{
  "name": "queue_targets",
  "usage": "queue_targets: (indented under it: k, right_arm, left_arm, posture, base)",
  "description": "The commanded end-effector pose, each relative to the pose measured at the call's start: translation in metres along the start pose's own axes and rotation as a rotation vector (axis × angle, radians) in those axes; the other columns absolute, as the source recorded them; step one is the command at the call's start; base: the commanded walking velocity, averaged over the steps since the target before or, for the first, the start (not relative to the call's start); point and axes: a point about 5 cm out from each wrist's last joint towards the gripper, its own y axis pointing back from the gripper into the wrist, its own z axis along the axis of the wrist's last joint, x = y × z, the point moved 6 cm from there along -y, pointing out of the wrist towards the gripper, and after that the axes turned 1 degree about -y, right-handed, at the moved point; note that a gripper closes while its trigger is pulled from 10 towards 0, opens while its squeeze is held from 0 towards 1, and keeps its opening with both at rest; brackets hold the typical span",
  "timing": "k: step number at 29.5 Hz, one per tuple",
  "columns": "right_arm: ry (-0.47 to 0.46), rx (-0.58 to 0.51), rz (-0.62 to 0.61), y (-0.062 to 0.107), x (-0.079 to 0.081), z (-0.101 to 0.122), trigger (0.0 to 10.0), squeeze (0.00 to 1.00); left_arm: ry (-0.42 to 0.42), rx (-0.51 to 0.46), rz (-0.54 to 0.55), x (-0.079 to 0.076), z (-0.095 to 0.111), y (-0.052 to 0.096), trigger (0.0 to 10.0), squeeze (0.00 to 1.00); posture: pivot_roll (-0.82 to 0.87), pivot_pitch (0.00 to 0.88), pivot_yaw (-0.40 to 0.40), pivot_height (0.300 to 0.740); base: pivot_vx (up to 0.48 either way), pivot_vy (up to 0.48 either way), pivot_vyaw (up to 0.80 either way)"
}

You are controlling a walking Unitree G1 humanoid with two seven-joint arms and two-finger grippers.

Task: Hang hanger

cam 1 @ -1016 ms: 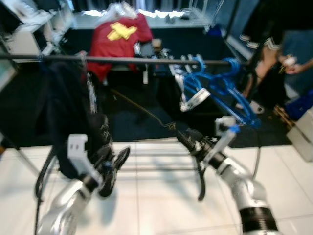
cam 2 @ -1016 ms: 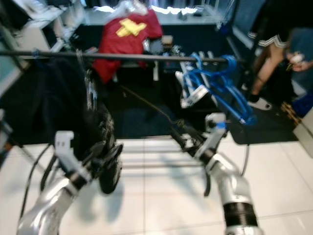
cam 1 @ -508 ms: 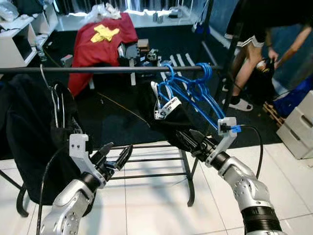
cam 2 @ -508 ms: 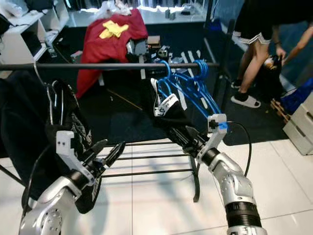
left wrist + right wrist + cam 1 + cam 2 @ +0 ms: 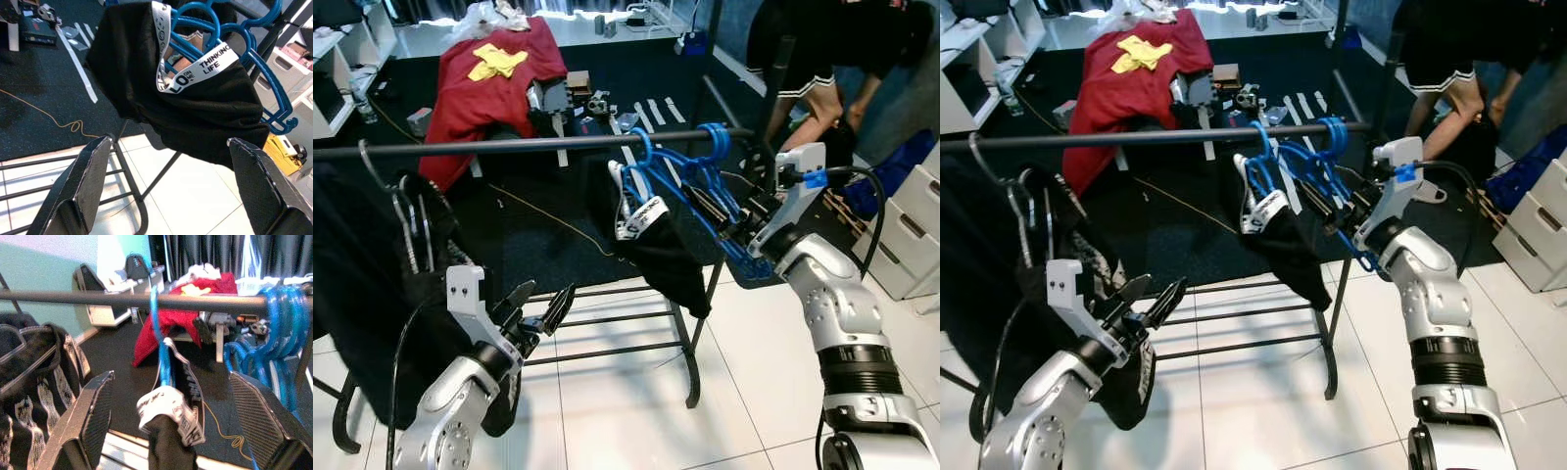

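- Clearly spread, the right gripper [image 5: 168, 431] holds nothing; the blue hanger [image 5: 161, 352] carrying black shorts [image 5: 666, 257] hangs straight ahead, hooked over the rail [image 5: 538, 145].
- Lower, the left gripper [image 5: 540, 311] gapes empty, farther from it.

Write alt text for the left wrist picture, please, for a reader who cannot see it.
A black garment with a white lettered waistband hangs on a blue hanger, seen between the open jaws of the left gripper. Below lie white floor tiles, a black rack frame and dark carpet.
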Motion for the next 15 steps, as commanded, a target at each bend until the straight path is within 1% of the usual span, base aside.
queue_targets:
  k: [1,3,4,5,7,8,10,11,13,15]
  right_arm:
    - [0.025,0.038,-0.003,-0.004,-0.001,-0.009,10.0,0.00]
    - [0.025,0.038,-0.003,-0.004,-0.001,-0.009,10.0,0.00]
    - [0.035,0.074,-0.014,-0.006,-0.003,-0.018,10.0,0.00]
    - [0.052,0.127,-0.053,-0.008,-0.009,-0.030,10.0,0.00]
    - [0.077,0.180,-0.095,-0.009,-0.016,-0.041,10.0,0.00]
    - [0.077,0.180,-0.095,-0.009,-0.016,-0.041,10.0,0.00]
    - [0.091,0.197,-0.145,-0.010,-0.026,-0.043,10.0,0.00]
    - [0.091,0.197,-0.145,-0.010,-0.026,-0.043,10.0,0.00]
    - [0.100,0.200,-0.190,-0.010,-0.035,-0.041,10.0,0.00]
    - [0.100,0.198,-0.204,-0.011,-0.037,-0.040,10.0,0.00]
  left_arm:
    - [0.015,0.013,0.009,0.001,-0.006,0.003,10.0,0.00]
    - [0.015,0.013,0.009,0.001,-0.006,0.003,10.0,0.00]
    - [0.016,0.011,0.010,0.001,-0.006,0.003,10.0,0.00]
    - [0.017,0.009,0.011,0.001,-0.005,0.004,10.0,0.00]
    - [0.017,0.006,0.013,0.002,-0.004,0.005,10.0,0.00]
    - [0.017,0.006,0.013,0.002,-0.004,0.005,10.0,0.00]
    - [0.019,0.002,0.014,0.002,-0.003,0.007,10.0,0.00]
    - [0.019,0.002,0.014,0.002,-0.003,0.007,10.0,0.00]
    - [0.021,-0.001,0.015,0.003,-0.001,0.010,10.0,0.00]
    - [0.021,-0.002,0.014,0.003,-0.001,0.011,10.0,0.00]
  posture:
    - [-0.08,0.063,-0.013,0.740]
    - [-0.08,0.063,-0.013,0.740]
    - [-0.08,0.062,-0.017,0.740]
    - [-0.07,0.067,-0.014,0.740]
    - [-0.06,0.069,-0.015,0.740]
    - [-0.06,0.069,-0.015,0.740]
    - [-0.05,0.084,-0.009,0.740]
    - [-0.05,0.084,-0.009,0.740]
    - [-0.04,0.094,-0.004,0.740]
    - [-0.04,0.094,-0.004,0.740]
  base:
    - [0.000,0.000,0.00]
    - [0.000,0.000,0.00]
    - [0.000,0.000,0.00]
    - [0.000,0.000,0.00]
    - [0.000,0.000,0.00]
    - [0.000,0.000,0.00]
    - [0.000,0.000,0.00]
    - [0.000,0.000,0.00]
    - [0.000,0.000,0.00]
    - [0.000,0.000,0.00]
